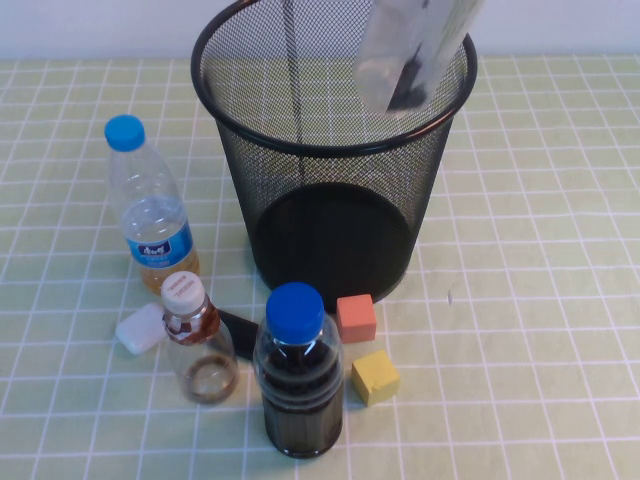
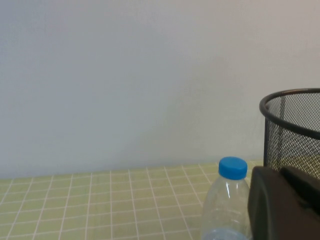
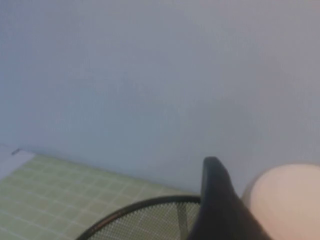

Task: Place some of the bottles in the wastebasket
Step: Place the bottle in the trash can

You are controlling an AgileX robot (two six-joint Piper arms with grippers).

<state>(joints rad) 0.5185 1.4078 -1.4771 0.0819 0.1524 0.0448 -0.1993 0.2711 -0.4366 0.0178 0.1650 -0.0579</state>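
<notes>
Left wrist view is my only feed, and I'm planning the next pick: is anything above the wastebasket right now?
Observer: Yes, a clear bottle hangs over the far rim of the wastebasket, at the right gripper.
Operator: My left gripper sits low, back from the tall bottle. What stands near that one?
Observer: On the robot's side of it, a small cream-capped bottle stands upright.
Operator: Anything beside that?
Observer: A dark bottle with a blue cap stands just to its right.
</notes>
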